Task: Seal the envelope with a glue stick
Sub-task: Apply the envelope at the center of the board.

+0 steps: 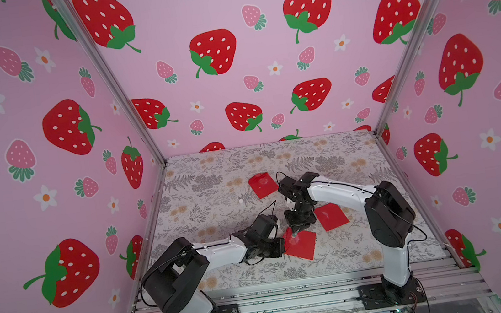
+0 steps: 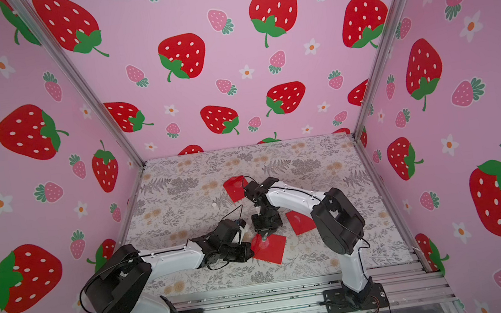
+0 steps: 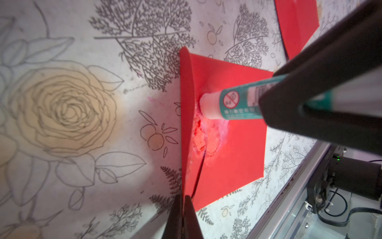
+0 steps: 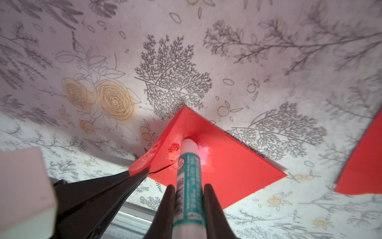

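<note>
I find the right gripper point(image 4: 189, 186) clamped on the glue stick point(image 4: 188, 163). The stick's bare white tip is pressed on the body of the red envelope point(image 3: 233, 157) just beside the fold, next to a whitish glue smear point(image 3: 206, 136). The left gripper point(image 3: 183, 197) is pinched tight on the end of the flap point(image 3: 186, 107), holding it raised off the envelope. The envelope lies near the front middle of the table point(image 1: 212, 175), with a second envelope point(image 1: 262, 184) farther back and a third envelope point(image 1: 331, 215) just to its right.
</note>
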